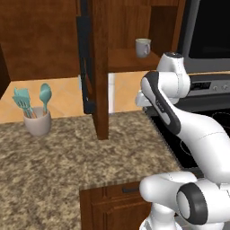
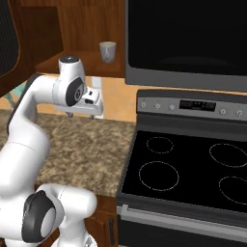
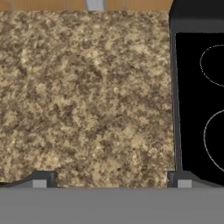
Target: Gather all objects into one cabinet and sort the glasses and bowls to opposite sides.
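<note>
Your gripper (image 3: 109,181) is hanging spread over the counter (image 3: 87,96) — stove (image 3: 201,100) beside, grey mug (image 1: 143,47) shelved beyond.

Grey mug (image 1: 143,47) handle perhaps hidden; cabinet (image 1: 99,67) cropped.

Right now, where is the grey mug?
The grey mug stands on the shelf of the open wooden cabinet, upper middle in the left base view, just left of the black microwave.
</note>
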### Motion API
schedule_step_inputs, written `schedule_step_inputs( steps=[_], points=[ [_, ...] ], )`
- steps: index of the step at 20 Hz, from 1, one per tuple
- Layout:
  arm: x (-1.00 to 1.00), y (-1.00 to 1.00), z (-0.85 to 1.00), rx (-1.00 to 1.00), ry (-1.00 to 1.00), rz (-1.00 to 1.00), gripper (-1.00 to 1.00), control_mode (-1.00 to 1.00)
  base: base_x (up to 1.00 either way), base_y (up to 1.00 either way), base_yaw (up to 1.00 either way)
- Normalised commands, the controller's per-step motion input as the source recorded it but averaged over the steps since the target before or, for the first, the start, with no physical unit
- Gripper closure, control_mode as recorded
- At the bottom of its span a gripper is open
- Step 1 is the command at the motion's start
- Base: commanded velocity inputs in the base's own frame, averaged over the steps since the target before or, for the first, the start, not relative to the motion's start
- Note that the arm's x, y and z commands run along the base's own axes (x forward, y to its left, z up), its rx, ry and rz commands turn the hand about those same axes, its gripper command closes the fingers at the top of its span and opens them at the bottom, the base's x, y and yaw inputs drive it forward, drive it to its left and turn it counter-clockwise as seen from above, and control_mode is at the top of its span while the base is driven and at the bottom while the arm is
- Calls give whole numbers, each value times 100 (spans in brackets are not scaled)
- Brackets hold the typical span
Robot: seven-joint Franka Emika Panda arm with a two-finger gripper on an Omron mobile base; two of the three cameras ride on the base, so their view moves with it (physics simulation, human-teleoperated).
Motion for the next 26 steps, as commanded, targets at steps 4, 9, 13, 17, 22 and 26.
schedule_step_inputs(
  steps=[4, 9, 13, 17, 22, 26],
  points=[
    [0, 0, 0, 0, 0, 0, -100, 100, 18, 23, -3],
    [0, 0, 0, 0, 0, 0, -100, 100, 0, 0, 0],
    [0, 0, 0, 0, 0, 0, -100, 100, 0, 0, 0],
    [0, 0, 2, 0, -4, 0, -100, -100, 0, 0, 0],
    [0, 0, 38, 0, -50, -3, -100, -100, 0, 0, 0],
    [8, -1, 47, 0, -65, 0, -100, -100, 0, 0, 0]
  ],
)
